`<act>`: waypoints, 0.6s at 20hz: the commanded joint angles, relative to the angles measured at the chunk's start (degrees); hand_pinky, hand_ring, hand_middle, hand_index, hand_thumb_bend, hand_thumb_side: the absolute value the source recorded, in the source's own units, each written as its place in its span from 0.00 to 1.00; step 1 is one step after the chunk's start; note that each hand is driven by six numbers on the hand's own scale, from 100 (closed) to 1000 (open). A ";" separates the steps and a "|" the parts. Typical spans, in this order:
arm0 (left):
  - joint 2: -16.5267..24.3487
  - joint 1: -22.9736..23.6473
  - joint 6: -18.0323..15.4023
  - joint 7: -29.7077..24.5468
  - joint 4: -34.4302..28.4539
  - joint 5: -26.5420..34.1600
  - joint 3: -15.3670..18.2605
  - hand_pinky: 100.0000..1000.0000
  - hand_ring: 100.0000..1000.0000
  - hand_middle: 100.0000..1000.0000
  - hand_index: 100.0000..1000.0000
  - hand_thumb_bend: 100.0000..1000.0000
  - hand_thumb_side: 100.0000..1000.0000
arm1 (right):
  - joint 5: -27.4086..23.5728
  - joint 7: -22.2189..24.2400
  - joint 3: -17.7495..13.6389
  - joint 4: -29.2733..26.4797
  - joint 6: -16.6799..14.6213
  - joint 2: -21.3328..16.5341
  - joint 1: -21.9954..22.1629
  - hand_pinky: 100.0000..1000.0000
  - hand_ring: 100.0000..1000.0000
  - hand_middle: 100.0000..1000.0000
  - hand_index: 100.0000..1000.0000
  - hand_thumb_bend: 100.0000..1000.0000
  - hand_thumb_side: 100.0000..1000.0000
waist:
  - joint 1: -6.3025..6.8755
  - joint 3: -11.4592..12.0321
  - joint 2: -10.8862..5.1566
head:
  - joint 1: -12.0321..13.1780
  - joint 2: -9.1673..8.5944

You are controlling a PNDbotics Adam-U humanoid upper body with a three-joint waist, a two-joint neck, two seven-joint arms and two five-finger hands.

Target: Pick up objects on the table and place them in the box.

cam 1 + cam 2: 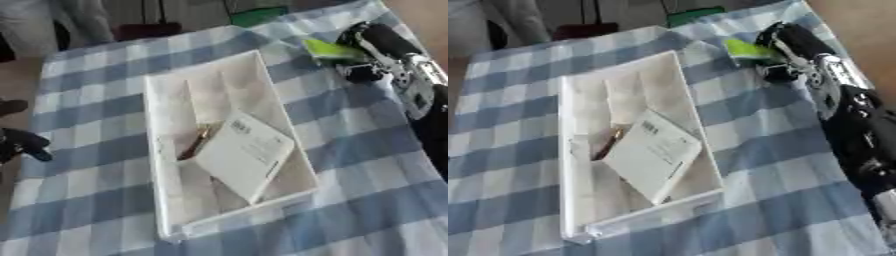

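Observation:
A white box (162, 150) lies in the middle of the blue-and-white checked cloth. In it a white booklet (245, 155) leans against the right wall, with a thin brown pen-like thing (196, 143) beside it. At the table's far right a small yellow-green object (329, 49) sits at the tip of my right hand (791, 40), whose fingers and thumb curl round it. My black and silver right arm runs down the right edge. My left hand (22, 142) shows as a dark shape at the left edge, off the table.
The table's far edge runs close behind the box, with a green thing (258, 15) and a dark red thing (149, 30) beyond it. The table's left edge is near the left hand. Bare cloth (367, 200) lies right of and in front of the box.

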 commanded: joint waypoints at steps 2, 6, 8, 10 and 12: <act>0.71 -0.53 0.31 0.01 -1.23 0.29 0.18 0.47 0.57 0.80 0.92 0.14 0.93 | -2.91 0.22 0.41 -3.50 -0.67 -1.14 -0.34 0.51 0.45 0.43 0.47 0.00 0.00 | -0.46 -0.51 -1.60 | -0.07 -0.27; 0.77 -0.44 0.57 -0.01 -1.23 0.50 0.25 0.47 0.57 0.80 0.92 0.15 0.93 | -6.58 1.92 0.93 -6.83 -0.80 -1.14 0.41 0.51 0.44 0.43 0.48 0.00 0.06 | -0.70 -0.87 -2.08 | -0.15 -0.08; 0.81 -0.41 0.66 0.00 -1.23 0.60 0.30 0.47 0.57 0.80 0.92 0.15 0.92 | -8.50 2.58 1.24 -8.48 -0.81 -1.03 0.86 0.51 0.44 0.43 0.48 0.00 0.10 | -0.79 -1.04 -2.24 | -0.13 -0.04; 0.84 -0.38 0.73 0.00 -1.23 0.67 0.35 0.47 0.57 0.80 0.92 0.15 0.92 | -10.16 3.30 1.56 -9.87 -0.69 -1.00 1.25 0.51 0.44 0.43 0.48 0.00 0.14 | -0.89 -1.11 -2.34 | -0.14 0.02; 0.87 -0.37 0.84 -0.01 -1.23 0.72 0.37 0.47 0.57 0.80 0.92 0.15 0.92 | -11.45 3.97 1.82 -11.00 -0.58 -0.97 1.56 0.51 0.44 0.43 0.49 0.00 0.20 | -1.06 -1.16 -2.45 | -0.17 0.13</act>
